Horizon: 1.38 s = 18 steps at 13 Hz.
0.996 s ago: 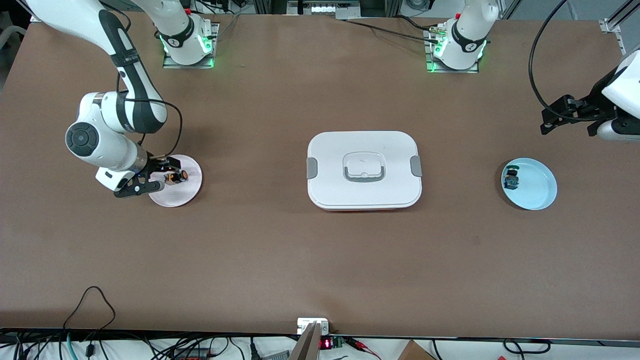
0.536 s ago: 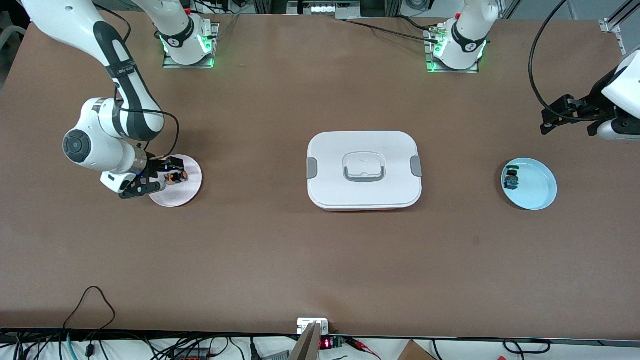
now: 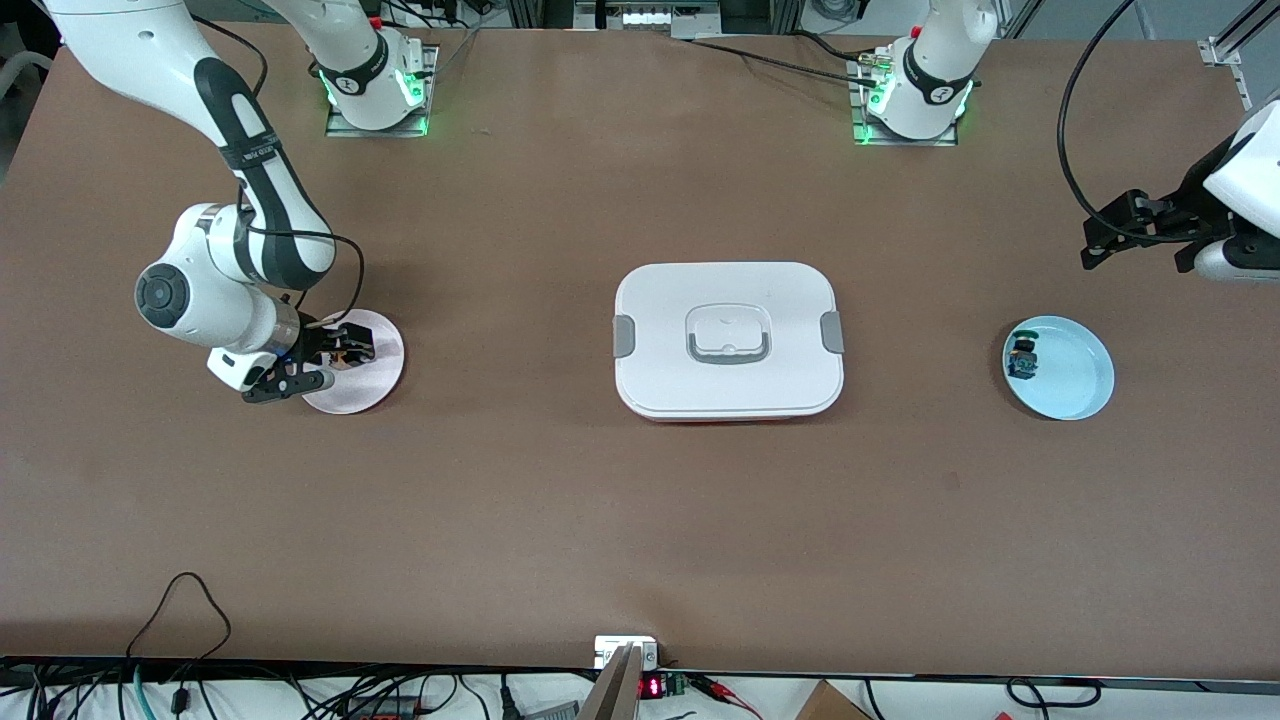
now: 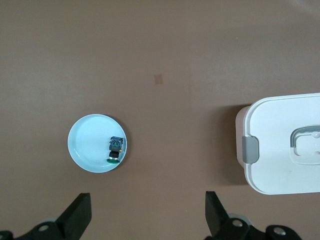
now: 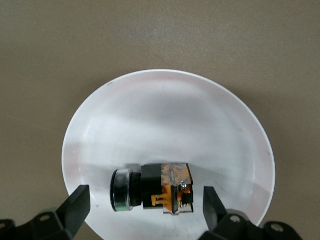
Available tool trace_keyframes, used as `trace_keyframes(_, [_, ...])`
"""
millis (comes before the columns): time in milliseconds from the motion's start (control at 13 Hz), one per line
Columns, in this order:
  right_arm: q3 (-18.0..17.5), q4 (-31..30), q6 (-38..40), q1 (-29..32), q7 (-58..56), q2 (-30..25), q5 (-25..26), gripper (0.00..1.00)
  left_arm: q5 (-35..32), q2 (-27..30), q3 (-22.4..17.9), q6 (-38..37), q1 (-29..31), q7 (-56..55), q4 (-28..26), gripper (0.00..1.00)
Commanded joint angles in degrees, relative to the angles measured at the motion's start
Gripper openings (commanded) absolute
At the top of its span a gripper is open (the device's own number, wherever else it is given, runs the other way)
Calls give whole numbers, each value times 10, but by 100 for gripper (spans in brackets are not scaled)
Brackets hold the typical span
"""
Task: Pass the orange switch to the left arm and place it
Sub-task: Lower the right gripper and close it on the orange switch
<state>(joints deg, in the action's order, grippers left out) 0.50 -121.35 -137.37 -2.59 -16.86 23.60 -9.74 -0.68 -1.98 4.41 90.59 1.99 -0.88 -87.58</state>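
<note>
Brown tabletop fills the front view, with the box lying flat at its middle, lid on, grey clasps at both short ends. Toward the right arm's end sits a pale pink plate. The right gripper is low over this plate, its fingers spread apart on either side of the orange switch, which shows as a small dark spot with a touch of orange between them. Toward the left arm's end, a light blue plate holds the small switch with green cap, close to the rim that faces the box. The left gripper hangs in the air over bare table, near that end and well apart from the blue plate; this arm waits.

From the left wrist view, the left gripper looks straight down, its two dark fingers standing wide apart with nothing between them. Below lie the blue plate with the green-capped switch in it, and a corner of the box with one grey clasp.

From the right wrist view, the right gripper is released, its fingers wide on both sides of the orange switch. The switch lies on its side in the pink plate, dark round cap at one end, orange and metallic base at the other. Neither finger touches it.
</note>
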Motion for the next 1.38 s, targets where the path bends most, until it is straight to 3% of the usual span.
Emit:
trace_keyframes(0, [-10, -2, -10, 10, -14, 4, -12, 100, -8, -7, 1, -4, 1, -3, 16, 100])
trace_keyframes(1303, [-10, -3, -10, 9, -16, 23, -12, 100, -8, -7, 1, -4, 1, -3, 16, 100])
